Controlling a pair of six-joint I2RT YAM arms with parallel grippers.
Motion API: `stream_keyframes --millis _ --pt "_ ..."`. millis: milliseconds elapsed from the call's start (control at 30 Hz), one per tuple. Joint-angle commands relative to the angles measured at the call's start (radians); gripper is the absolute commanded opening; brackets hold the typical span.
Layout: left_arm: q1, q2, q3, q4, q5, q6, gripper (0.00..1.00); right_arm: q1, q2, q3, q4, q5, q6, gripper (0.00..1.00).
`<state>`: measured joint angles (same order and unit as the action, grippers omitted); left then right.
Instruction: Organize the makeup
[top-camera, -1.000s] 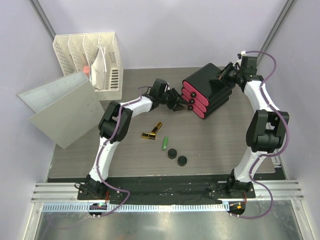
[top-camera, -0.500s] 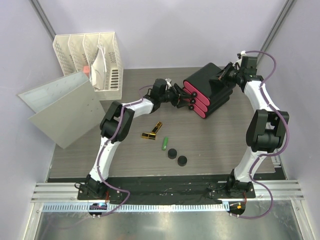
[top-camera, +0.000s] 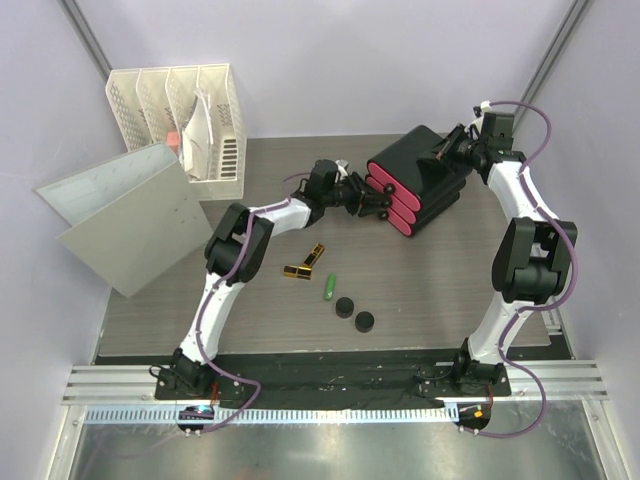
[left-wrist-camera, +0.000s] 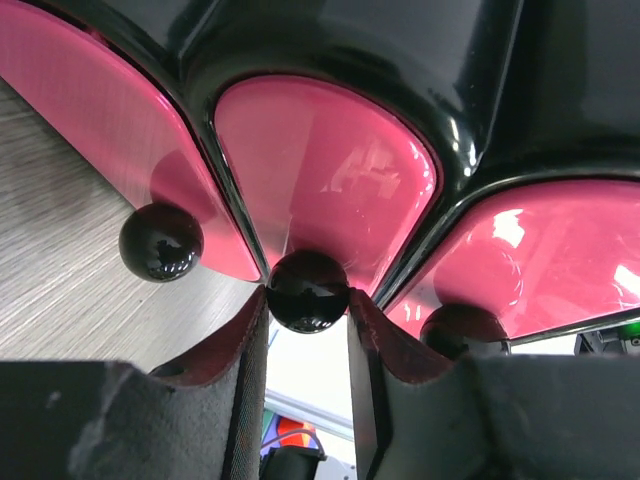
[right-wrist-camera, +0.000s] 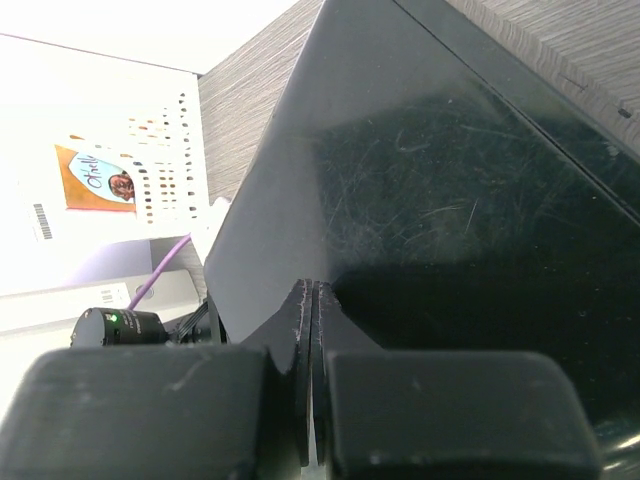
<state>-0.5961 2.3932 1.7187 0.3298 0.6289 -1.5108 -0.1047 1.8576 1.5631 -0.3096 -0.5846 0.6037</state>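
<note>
L hand (top-camera: 377, 200) on knob (left-wrist-camera: 307, 290), green stick (top-camera: 329, 287) apart

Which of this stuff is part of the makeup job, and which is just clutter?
Job: two gold-black lipsticks, green stick, two black discs, pink-drawer organizer, its middle knob in the left claw.
Lying about: white file rack, grey binder.

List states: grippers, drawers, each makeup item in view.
Left gripper: shut on middle knob.
Right gripper: shut, against organizer box.
Three pink drawers: all shut.
Lipsticks: lying flat on table.
Green stick: lying flat.
Two discs: lying flat.
</note>
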Motion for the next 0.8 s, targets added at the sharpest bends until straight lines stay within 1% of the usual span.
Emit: stream_keyframes --millis 0,200,533,667,767 --pt "-0.018 -0.005 0.021 0.037 0.008 0.017 0.0 0.003 0.043 -0.023 -0.086 0.042 -0.038 0.01" --pt "-0.013 -0.074 -0.065 0.018 0.012 0.063 0.0 0.003 0.046 -0.026 -0.088 0.04 -0.038 0.01" --pt "-0.007 -0.29 -0.28 -0.11 0.008 0.254 0.0 0.003 0.043 -0.037 -0.086 0.035 -0.036 0.01" --pt "0.001 -0.38 -0.353 -0.15 -0.006 0.287 0.0 0.003 0.043 -0.04 -0.086 0.035 -0.038 0.01" --pt "0.005 -0.411 -0.402 -0.153 -0.011 0.296 0.0 0.003 0.043 -0.04 -0.088 0.035 -0.036 0.01"
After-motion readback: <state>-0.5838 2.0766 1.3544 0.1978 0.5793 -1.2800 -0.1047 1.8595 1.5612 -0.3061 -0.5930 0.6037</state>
